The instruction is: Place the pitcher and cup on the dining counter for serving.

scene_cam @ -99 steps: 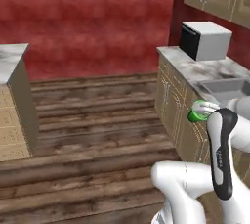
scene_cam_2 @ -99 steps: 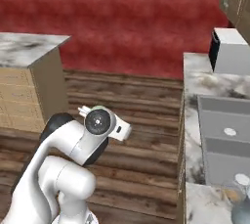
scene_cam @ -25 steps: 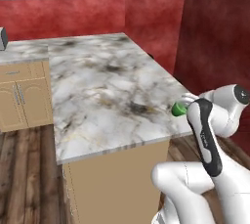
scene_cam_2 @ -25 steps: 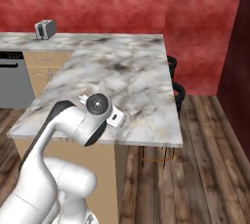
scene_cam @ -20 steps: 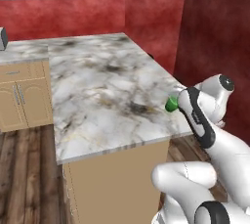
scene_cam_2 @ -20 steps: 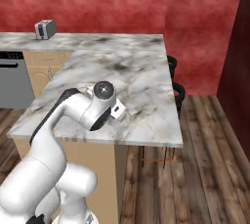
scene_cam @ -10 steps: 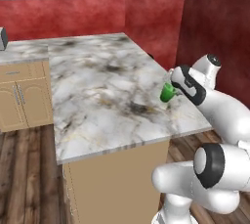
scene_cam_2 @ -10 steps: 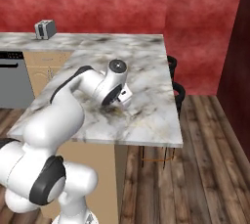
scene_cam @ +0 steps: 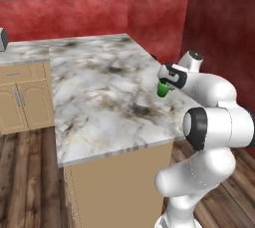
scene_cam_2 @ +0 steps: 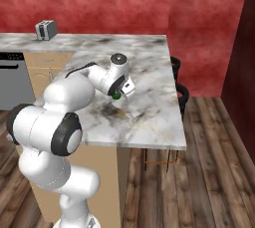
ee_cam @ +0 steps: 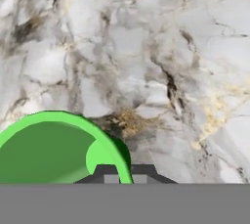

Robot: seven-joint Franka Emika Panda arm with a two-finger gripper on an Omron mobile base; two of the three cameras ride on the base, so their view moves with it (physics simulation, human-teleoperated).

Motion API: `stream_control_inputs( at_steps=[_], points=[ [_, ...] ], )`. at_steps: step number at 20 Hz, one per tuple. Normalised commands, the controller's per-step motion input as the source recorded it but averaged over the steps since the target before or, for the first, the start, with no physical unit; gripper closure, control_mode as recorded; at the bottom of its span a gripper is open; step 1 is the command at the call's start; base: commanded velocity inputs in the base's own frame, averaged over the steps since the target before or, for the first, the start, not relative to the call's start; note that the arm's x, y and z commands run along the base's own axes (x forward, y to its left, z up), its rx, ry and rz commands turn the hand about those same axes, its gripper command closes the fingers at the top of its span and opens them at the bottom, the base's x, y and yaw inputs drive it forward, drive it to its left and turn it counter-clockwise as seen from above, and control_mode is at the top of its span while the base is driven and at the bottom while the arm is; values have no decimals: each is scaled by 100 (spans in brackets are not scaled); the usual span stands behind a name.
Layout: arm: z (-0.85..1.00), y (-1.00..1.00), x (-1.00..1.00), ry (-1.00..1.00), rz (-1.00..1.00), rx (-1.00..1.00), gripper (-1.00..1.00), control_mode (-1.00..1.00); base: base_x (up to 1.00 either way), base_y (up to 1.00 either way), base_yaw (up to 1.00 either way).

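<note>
The small green cup (scene_cam: 162,90) is held in my gripper (scene_cam: 165,85), which is shut on it low over the dining counter (scene_cam: 99,97), near that marble slab's right edge. From the right base view the cup (scene_cam_2: 116,95) hangs under the gripper (scene_cam_2: 119,91) above the slab (scene_cam_2: 149,107). Along the hand, the cup's green rim (ee_cam: 53,142) takes up the lower left, by the gripper (ee_cam: 124,174), with veined marble (ee_cam: 146,61) beneath. Whether the cup touches the counter I cannot tell. The pitcher is out of view.
A toaster (scene_cam_2: 46,29) stands at the counter's far back left. Dark bar stools (scene_cam_2: 178,90) sit along the slab's right side. Tan cabinets (scene_cam: 25,97) and a dishwasher (scene_cam_2: 12,82) adjoin on the left. Red walls close the back and right.
Within the last second the arm has swung the cup from beside the counter's right edge in over the marble and lower. Five seconds ago the base faced another part of the kitchen.
</note>
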Motion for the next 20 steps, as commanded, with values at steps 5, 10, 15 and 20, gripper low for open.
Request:
stream_control_inputs(
  at_steps=[5,10,15,20],
  points=[
    [-25,0,82,12,-8,1,100,-100,0,0,0],
    [-47,0,52,19,-4,2,100,-100,0,0,0],
    [-63,0,22,17,-2,0,100,-100,0,0,0],
    [-61,0,8,13,-1,0,100,-100,0,0,0]
  ],
)
